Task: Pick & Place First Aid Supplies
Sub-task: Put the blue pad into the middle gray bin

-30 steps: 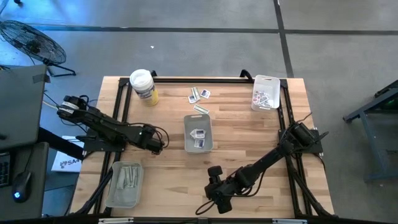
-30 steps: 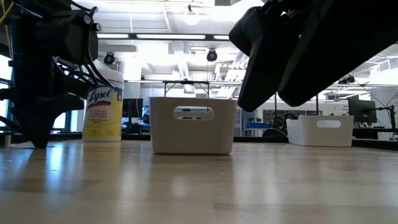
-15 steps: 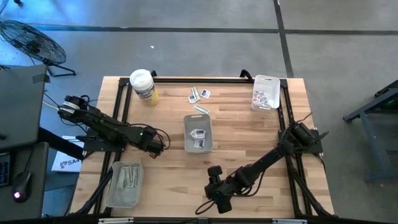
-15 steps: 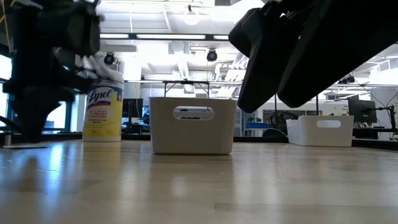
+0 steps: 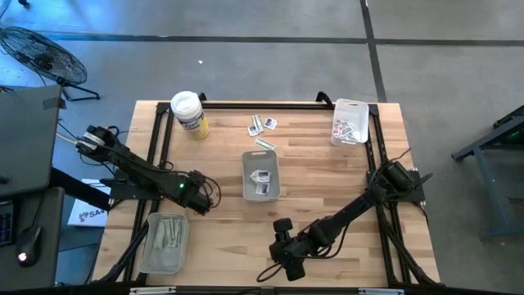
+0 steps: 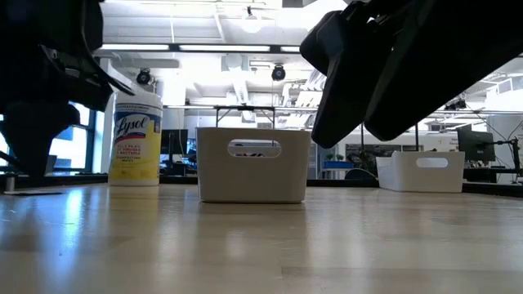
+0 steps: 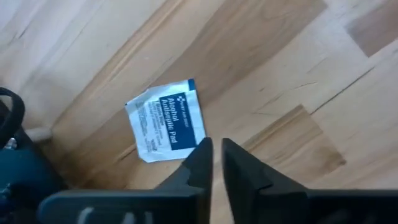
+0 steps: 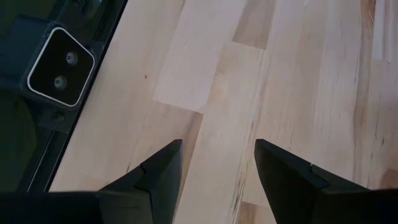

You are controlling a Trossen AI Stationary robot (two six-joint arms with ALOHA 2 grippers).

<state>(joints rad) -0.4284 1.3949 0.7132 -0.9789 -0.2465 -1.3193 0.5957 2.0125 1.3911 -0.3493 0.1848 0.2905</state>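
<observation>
Packet (image 7: 166,119) corner under left pincer (image 7: 213,149) — partly hidden

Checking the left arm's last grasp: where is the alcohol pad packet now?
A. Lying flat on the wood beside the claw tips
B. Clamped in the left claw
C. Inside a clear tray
A: the alcohol pad packet lies flat on the table, beside the nearly shut left claw, ungripped.

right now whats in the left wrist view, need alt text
A white alcohol antiseptic pad packet with blue print lies flat on the wooden table, just beyond the left gripper. The gripper's two dark fingers stand nearly closed with only a thin gap, holding nothing.
</observation>
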